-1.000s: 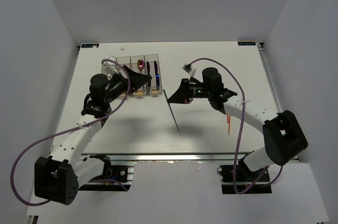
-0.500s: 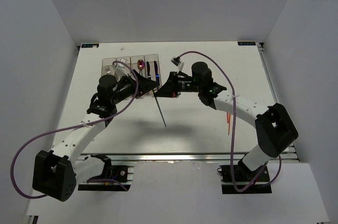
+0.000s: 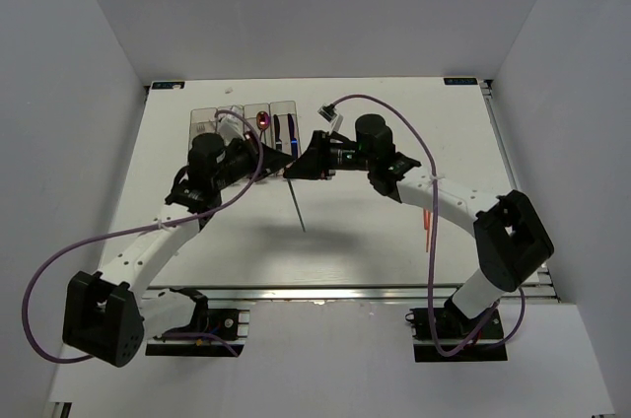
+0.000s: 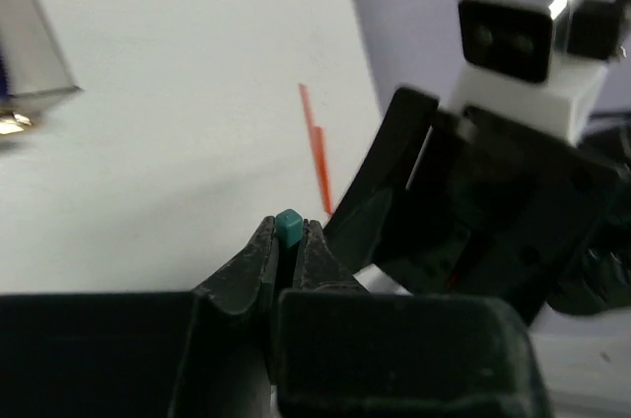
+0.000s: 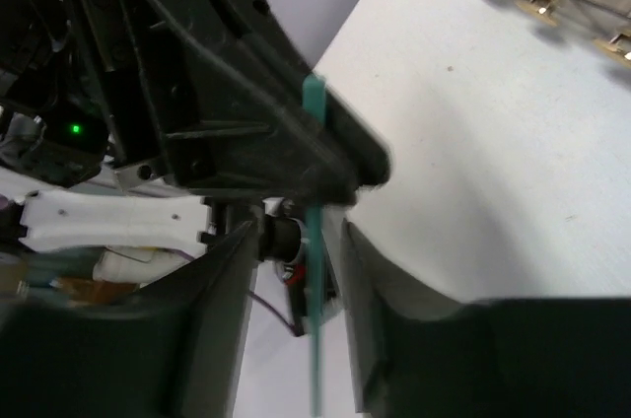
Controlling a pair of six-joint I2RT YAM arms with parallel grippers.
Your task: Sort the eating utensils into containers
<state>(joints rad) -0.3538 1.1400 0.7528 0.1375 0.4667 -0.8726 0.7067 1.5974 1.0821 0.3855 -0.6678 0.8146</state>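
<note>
Okay, left gripper (image 4: 288,233) jaws pinch thin green chopstick (image 3: 297,209) by square tip. Jaws of right gripper (image 5: 294,245) parted around it.

Even, bright light falls from above in the top view, and the white surface (image 3: 394,231) carries soft, pale shadows. The wrist views are dimmer and grainy. The left tool (image 4: 287,243) is a dark blur, the chopstick (image 4: 288,227) tip fairly sharp. In the right wrist view the chopstick smears near the lens.
</note>
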